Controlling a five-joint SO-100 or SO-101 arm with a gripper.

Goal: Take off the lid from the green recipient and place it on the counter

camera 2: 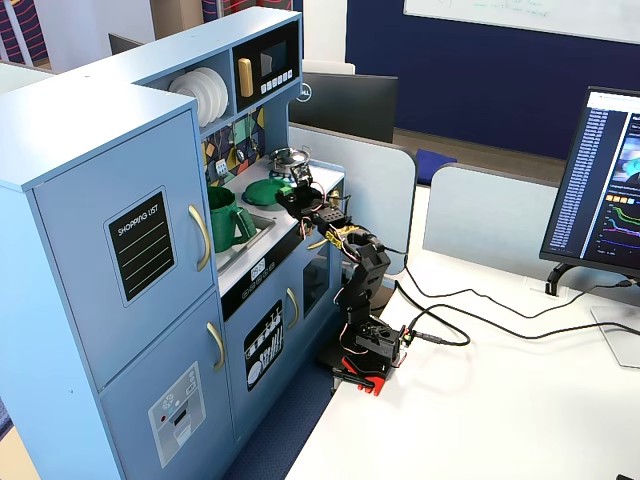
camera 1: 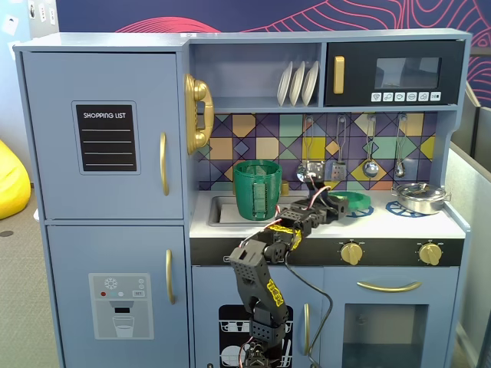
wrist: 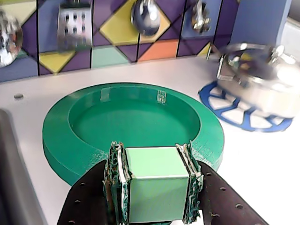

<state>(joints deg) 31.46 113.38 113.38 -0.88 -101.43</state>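
The dark-green lid (wrist: 131,119) lies hollow side up on the white counter (wrist: 262,168), left of the steel pot; it also shows in both fixed views (camera 1: 351,201) (camera 2: 264,190). My gripper (wrist: 152,157) is shut on a lighter green block at the lid's near edge. I cannot tell whether the lid rests fully on the counter or hangs just above it. The green recipient (camera 1: 257,189) stands open in the sink, left of my gripper (camera 1: 326,208), and also shows in a fixed view (camera 2: 228,218).
A small steel pot (camera 1: 420,197) sits on a blue burner ring (wrist: 243,112) right of the lid. Utensils (wrist: 74,23) hang on the tiled back wall. The sink (camera 1: 222,211) lies at the left. White plates (camera 1: 298,83) stand on the shelf above.
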